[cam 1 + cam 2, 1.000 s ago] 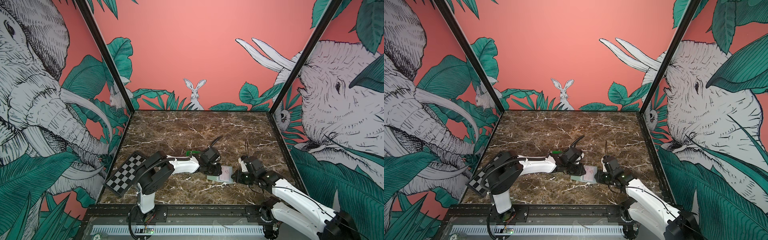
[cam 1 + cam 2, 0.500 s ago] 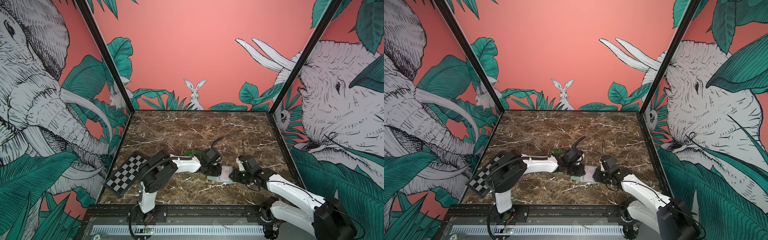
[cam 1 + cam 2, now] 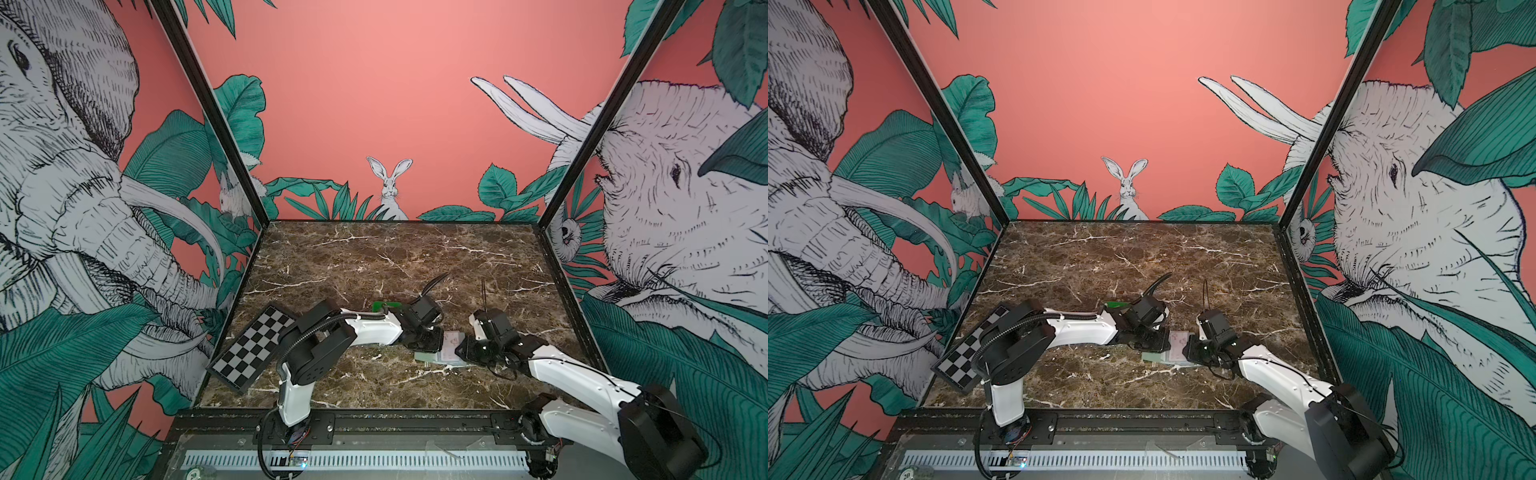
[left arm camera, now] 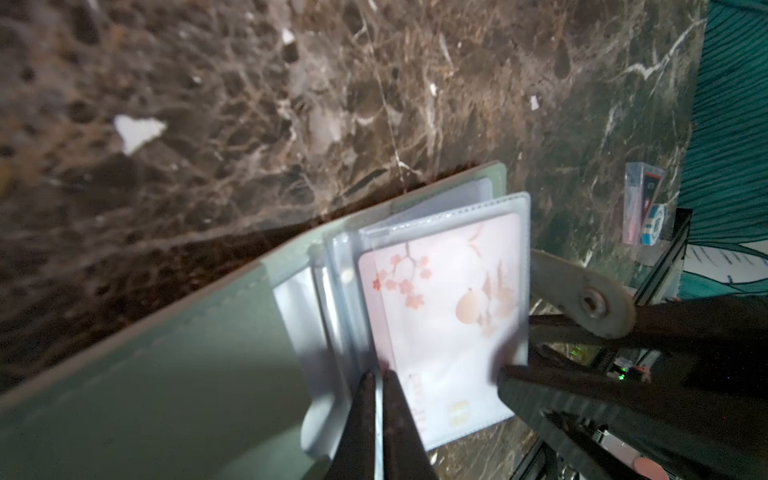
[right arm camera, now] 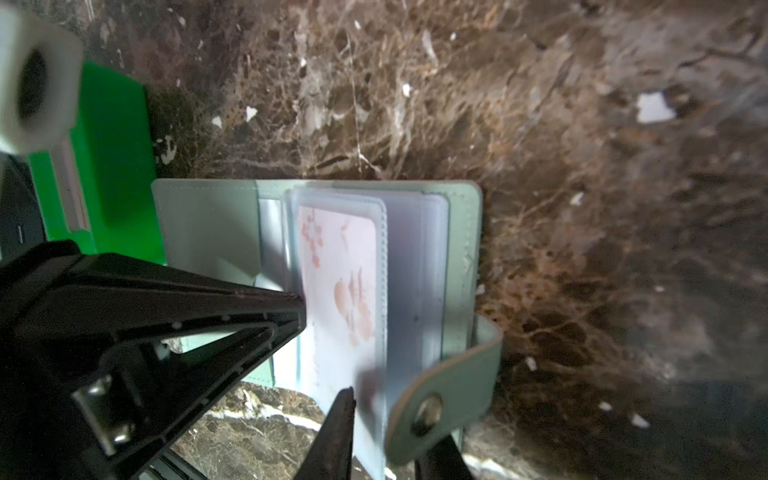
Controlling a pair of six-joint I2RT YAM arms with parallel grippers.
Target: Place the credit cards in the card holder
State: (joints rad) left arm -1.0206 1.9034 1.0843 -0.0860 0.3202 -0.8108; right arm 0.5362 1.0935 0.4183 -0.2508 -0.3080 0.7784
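The sage-green card holder (image 3: 428,358) (image 3: 1154,357) lies open on the marble near the front middle, its cover (image 4: 166,374) (image 5: 208,224) flat. A pale pink blossom credit card (image 4: 449,299) (image 5: 340,282) (image 3: 451,348) sits partly inside a clear sleeve. My left gripper (image 4: 378,382) (image 3: 440,345) (image 3: 1167,345) is shut on the thin edge of a clear sleeve, beside the card. My right gripper (image 5: 388,419) (image 3: 462,353) (image 3: 1188,353) comes in from the opposite side, jaws a little apart astride the sleeve's edge and the snap strap (image 5: 440,399) (image 4: 582,295).
A bright green tray (image 5: 116,166) (image 3: 384,306) lies just behind the left wrist. A checkerboard plate (image 3: 257,347) leans at the left wall. A small clear box (image 4: 642,208) rests by the table edge. Walls enclose three sides.
The left jaws have closed onto the sleeve edge. The right gripper has crept a little toward the card holder and narrowed slightly.
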